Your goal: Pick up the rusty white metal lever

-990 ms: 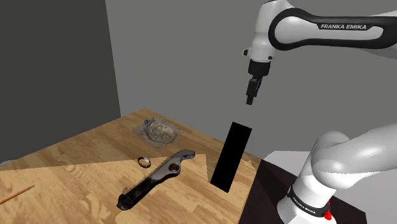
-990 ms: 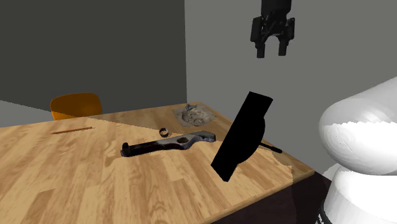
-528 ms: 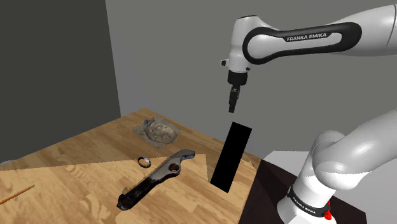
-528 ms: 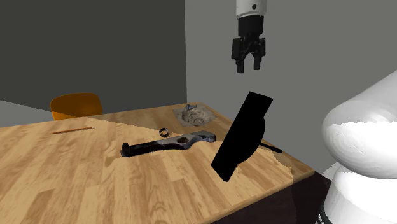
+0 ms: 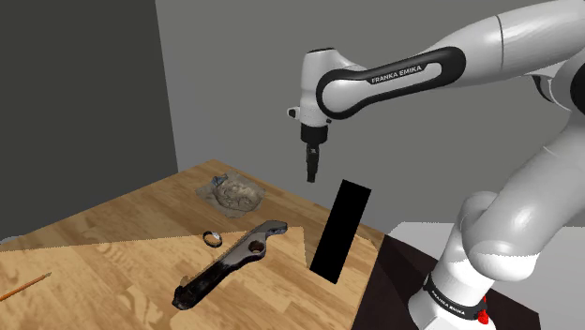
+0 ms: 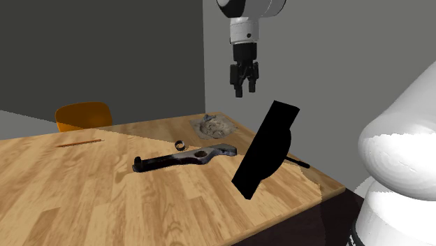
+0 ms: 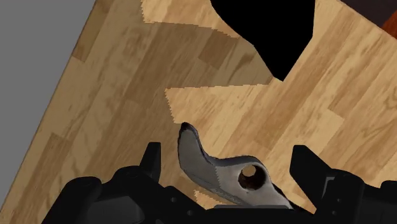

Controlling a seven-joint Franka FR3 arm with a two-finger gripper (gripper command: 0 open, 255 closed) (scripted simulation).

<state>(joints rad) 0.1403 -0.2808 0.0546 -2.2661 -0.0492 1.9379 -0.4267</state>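
The lever (image 5: 230, 263) is a long grey, dark-stained metal piece lying flat on the wooden table (image 5: 103, 281), with its wide holed end toward the black slab. It also lies across the table's middle in the second exterior view (image 6: 185, 156). My gripper (image 5: 311, 178) hangs in the air well above the table, up and to the right of the lever's holed end, pointing down. Its fingers stand apart in the second exterior view (image 6: 244, 91), holding nothing. In the wrist view the lever's holed end (image 7: 219, 173) shows far below, between the open fingers (image 7: 153, 162).
A black slab (image 5: 340, 230) leans upright near the table's edge beside the stand, close under my gripper. A small ring (image 5: 213, 238) lies next to the lever, a crumpled grey lump (image 5: 234, 194) behind it. There is a pencil (image 6: 80, 142) and an orange chair (image 6: 82, 115) at the far side.
The arm has swung toward the shoulder view's left and come lower, bringing the gripper nearer over the lever's holed end. The fingers stayed open. Nothing on the table moved.
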